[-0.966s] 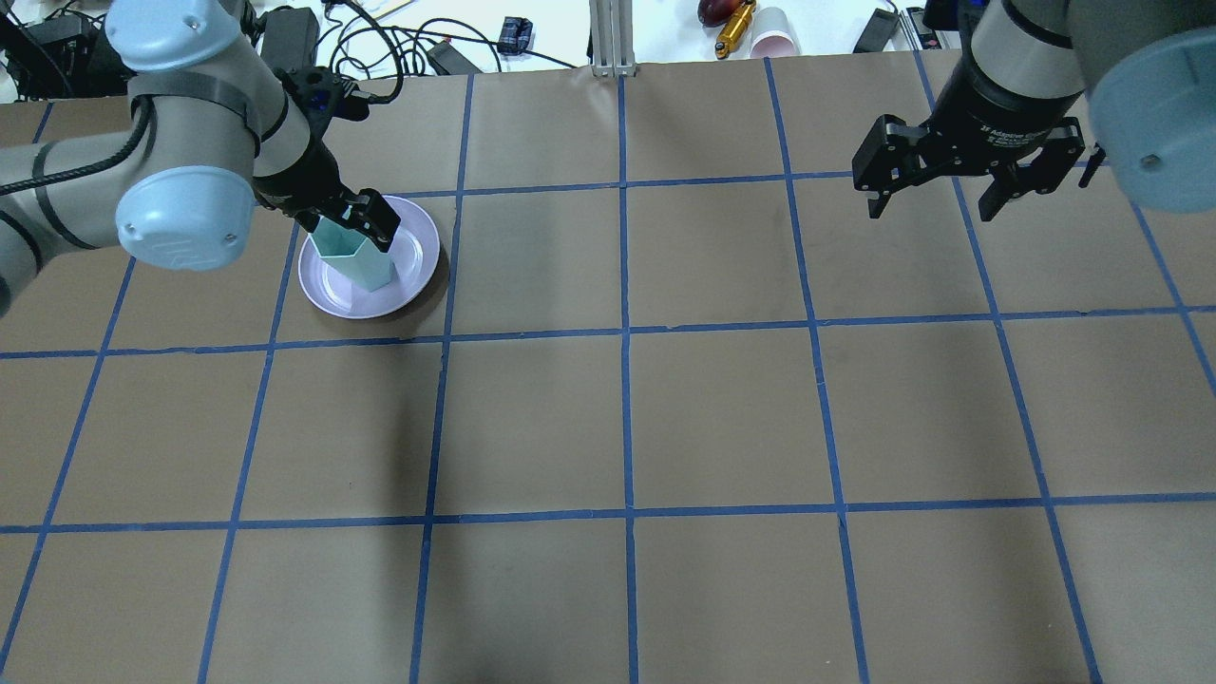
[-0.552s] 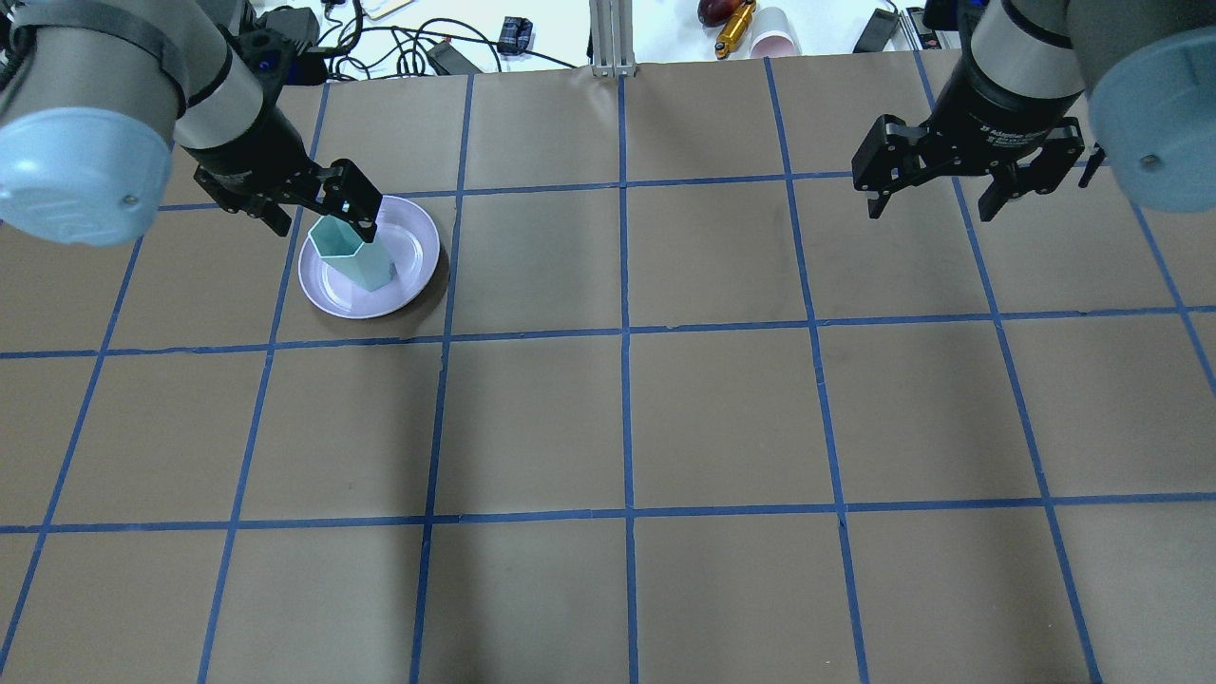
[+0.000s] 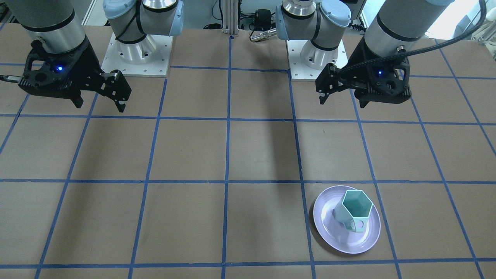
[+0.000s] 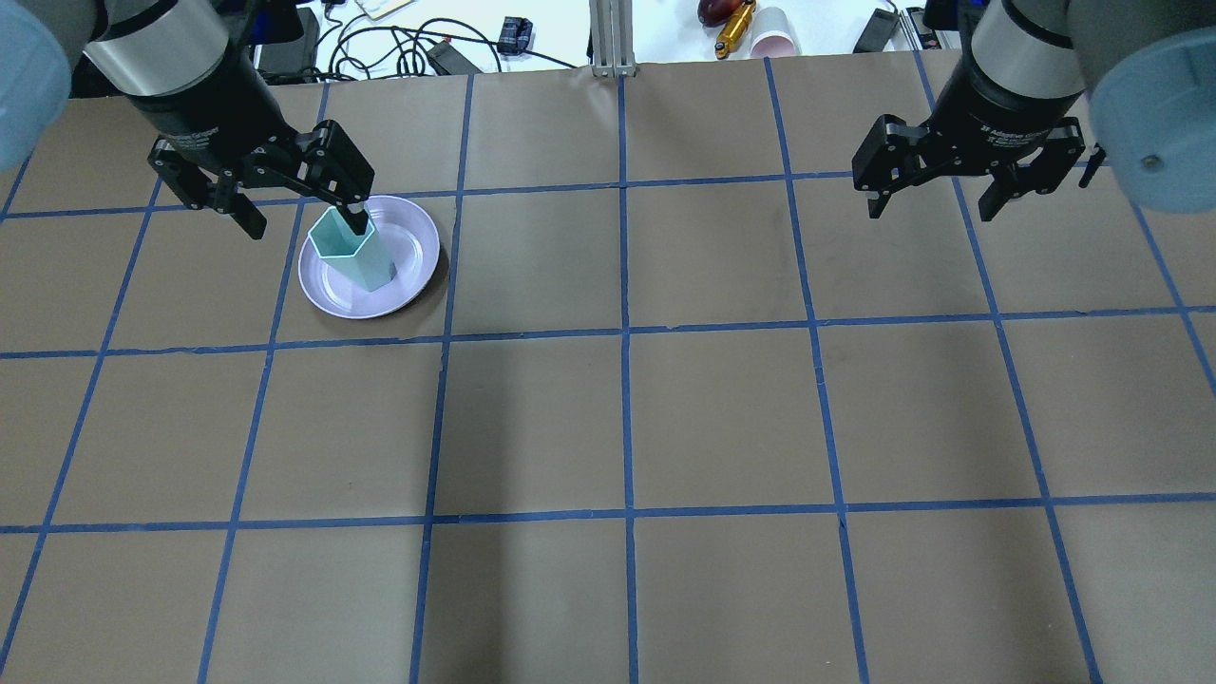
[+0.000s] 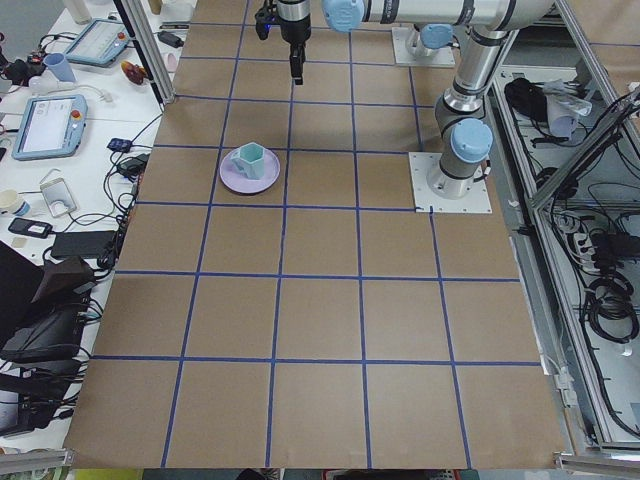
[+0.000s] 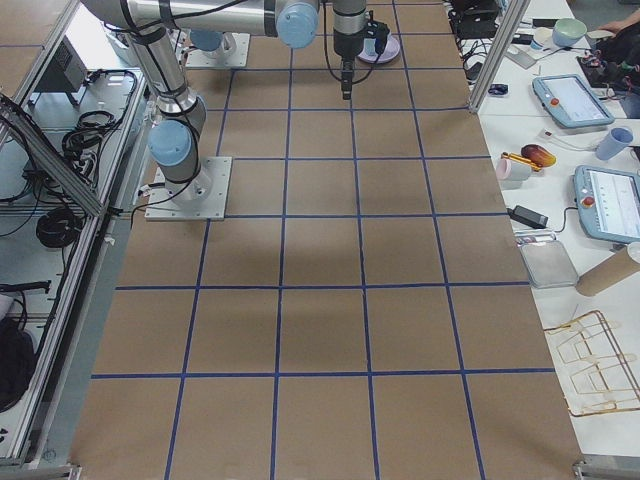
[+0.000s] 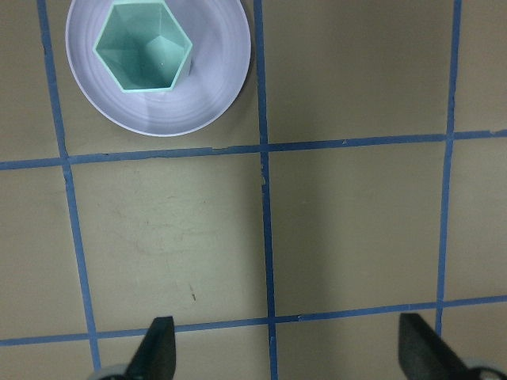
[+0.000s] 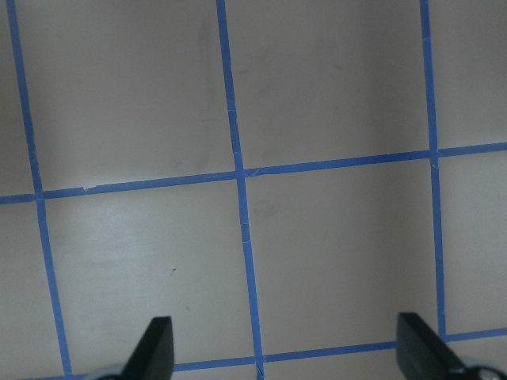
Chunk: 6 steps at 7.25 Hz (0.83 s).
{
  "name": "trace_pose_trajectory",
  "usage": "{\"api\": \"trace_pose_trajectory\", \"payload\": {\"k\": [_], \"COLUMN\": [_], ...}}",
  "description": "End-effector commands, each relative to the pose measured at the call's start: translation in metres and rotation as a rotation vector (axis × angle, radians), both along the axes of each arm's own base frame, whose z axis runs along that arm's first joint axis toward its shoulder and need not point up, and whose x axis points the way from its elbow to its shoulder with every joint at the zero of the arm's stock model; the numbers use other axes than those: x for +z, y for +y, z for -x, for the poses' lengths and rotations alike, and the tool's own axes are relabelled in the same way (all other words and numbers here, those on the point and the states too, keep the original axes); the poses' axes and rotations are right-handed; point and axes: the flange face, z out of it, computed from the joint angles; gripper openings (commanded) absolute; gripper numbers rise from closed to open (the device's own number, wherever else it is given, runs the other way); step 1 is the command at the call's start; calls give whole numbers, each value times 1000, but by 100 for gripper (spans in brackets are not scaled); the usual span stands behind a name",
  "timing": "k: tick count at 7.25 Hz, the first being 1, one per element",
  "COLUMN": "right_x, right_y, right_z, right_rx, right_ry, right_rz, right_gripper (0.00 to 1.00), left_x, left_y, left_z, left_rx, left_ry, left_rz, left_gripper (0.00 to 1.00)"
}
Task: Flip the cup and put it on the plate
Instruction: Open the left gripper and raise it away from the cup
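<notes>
Mint-green faceted mug stands mouth-up on the lavender plate near the table's far left corner, while the left gripper hangs raised nearby and the right gripper hangs toward the right edge, both spread wide and holding nothing.

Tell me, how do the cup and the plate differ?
The cup is mint green; the plate is pale lavender. The cup is tall with a six-sided rim; the plate is round, shallow and wider. The cup stands mouth-up on the plate, which lies on the table. Both are plain pastel.
</notes>
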Motion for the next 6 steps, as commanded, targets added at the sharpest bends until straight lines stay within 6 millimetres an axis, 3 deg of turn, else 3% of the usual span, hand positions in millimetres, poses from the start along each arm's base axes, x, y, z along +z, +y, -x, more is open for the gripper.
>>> {"api": "trace_pose_trajectory", "payload": {"k": [1,6], "right_x": [0,0], "right_y": [0,0], "right_z": [0,0], "right_rx": [0,0], "right_ry": [-1,1], "right_rz": [-1,1], "right_gripper": [100,100], "left_x": [8,18], "left_y": [-6,-11], "left_z": [31,14], "left_rx": [-13,20], "left_ry": [-18,-51], "left_rz": [104,156], "left_gripper": [100,100]}}
